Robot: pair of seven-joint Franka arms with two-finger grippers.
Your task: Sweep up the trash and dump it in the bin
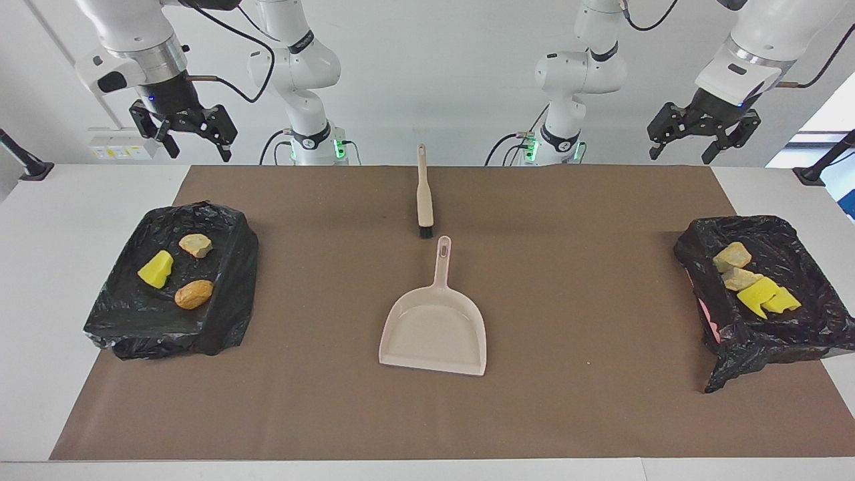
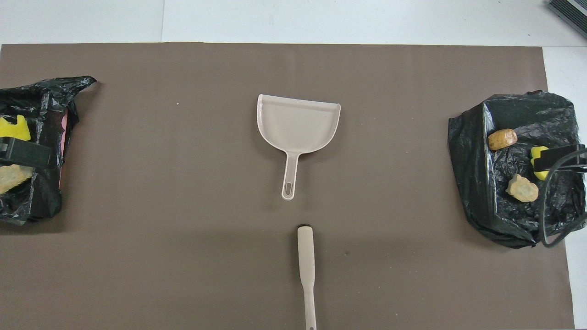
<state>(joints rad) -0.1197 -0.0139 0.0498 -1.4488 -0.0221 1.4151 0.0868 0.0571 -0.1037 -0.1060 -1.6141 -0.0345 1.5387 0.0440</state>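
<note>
The trash lies in two black-bag-lined bins. The bin [image 1: 133,334] at the right arm's end holds a yellow wedge [image 1: 155,268], a tan lump [image 1: 196,245] and an orange-brown lump [image 1: 194,294]. The bin [image 1: 768,344] at the left arm's end holds two tan lumps [image 1: 731,256] and two yellow wedges [image 1: 758,296]. The empty beige dustpan [image 1: 434,331] rests mid-mat, and the brush [image 1: 423,200] lies nearer to the robots. My right gripper [image 1: 199,150] and my left gripper [image 1: 685,148] hang high and open, each holding nothing.
A brown mat [image 1: 568,401] covers most of the white table. In the overhead view a black cable [image 2: 545,220] loops over the bin at the right arm's end, and the gripper tips hide part of each bin's contents.
</note>
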